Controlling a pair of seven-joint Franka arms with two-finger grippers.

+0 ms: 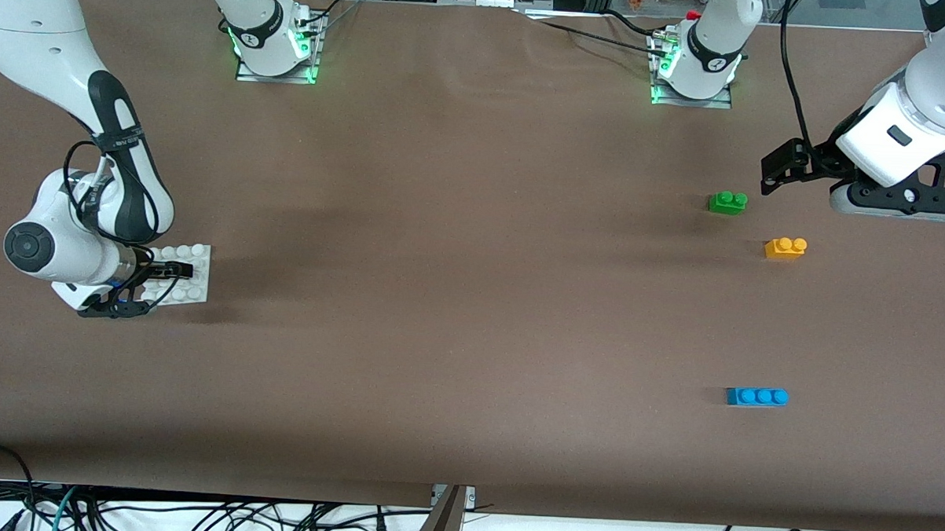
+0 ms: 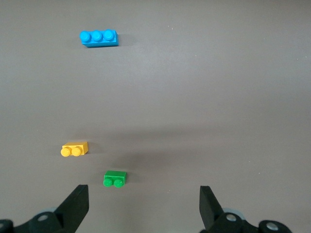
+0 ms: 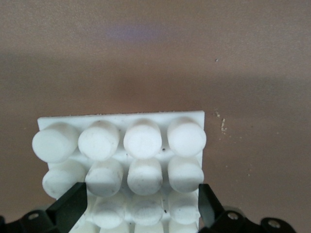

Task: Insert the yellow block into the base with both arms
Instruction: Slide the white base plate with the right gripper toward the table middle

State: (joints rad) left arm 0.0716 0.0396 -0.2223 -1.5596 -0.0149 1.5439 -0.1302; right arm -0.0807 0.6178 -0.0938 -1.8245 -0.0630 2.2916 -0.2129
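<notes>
Three bricks, one of each colour, lie apart at the left arm's end: the yellow block [image 1: 785, 248], a green brick [image 1: 728, 202] farther from the front camera than it, a blue brick [image 1: 757, 396] nearer. The left gripper [image 2: 143, 206] hangs spread wide above them. The right gripper [image 3: 141, 206] straddles the base [image 1: 180, 273], fingers parted around its studs

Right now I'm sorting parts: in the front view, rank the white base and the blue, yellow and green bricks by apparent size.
1. the base, partly hidden by the right gripper
2. blue brick
3. yellow block and green brick: alike, unranked
</notes>
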